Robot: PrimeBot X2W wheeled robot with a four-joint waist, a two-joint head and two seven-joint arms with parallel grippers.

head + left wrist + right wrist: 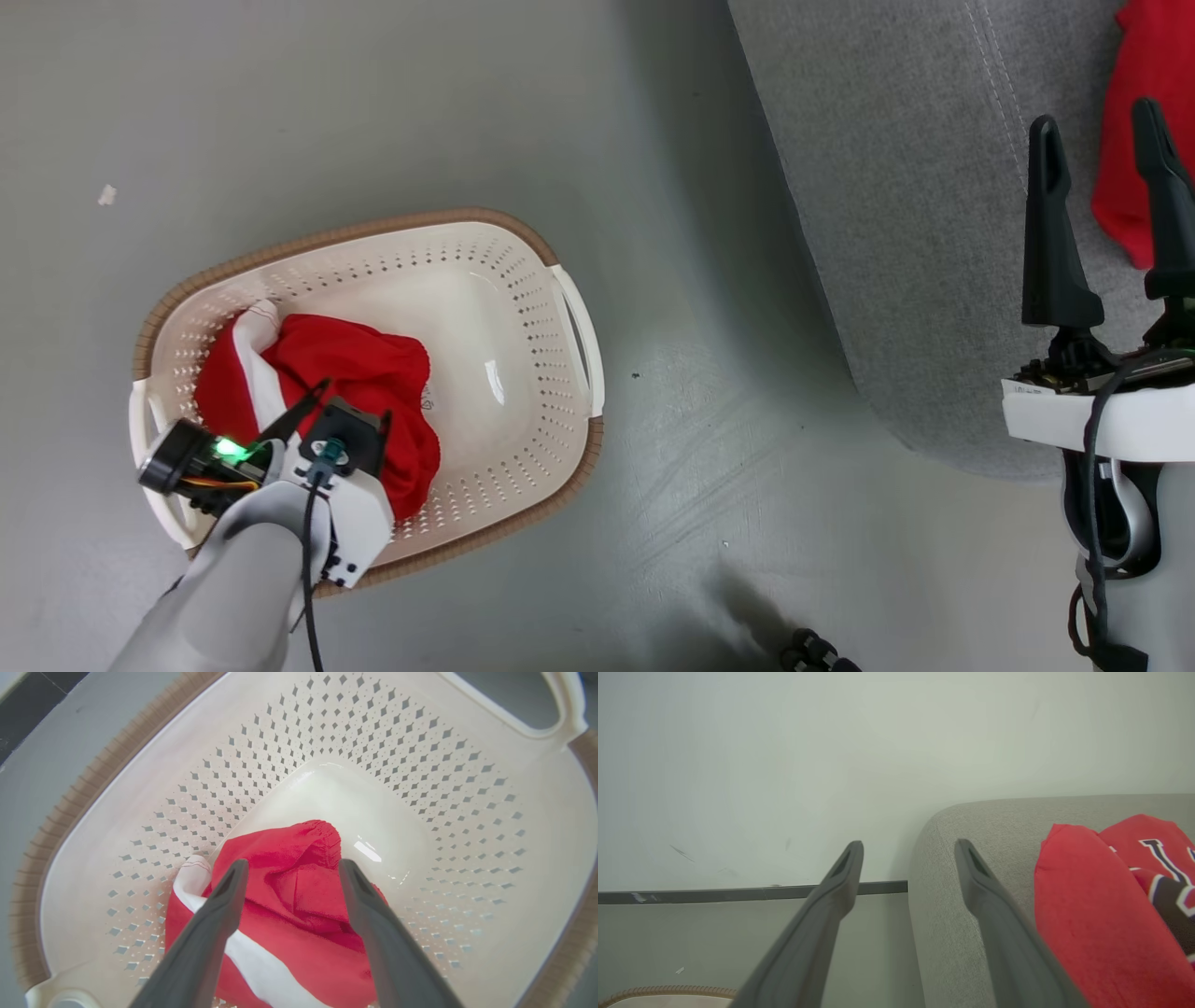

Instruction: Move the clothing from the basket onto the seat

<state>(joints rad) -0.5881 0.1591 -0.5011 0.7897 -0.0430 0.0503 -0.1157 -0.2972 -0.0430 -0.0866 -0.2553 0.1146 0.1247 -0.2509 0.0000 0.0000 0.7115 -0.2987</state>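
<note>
A cream basket with pierced sides and a brown rim stands upright near the grey sofa. A crumpled red garment with a white stripe lies in its left end. Another red top, with dark white-edged letters, lies bunched on the sofa.

A sparse living-room setting: a grey sofa and a laundry basket on a smooth grey floor, a bare pale wall with dark skirting.
</note>
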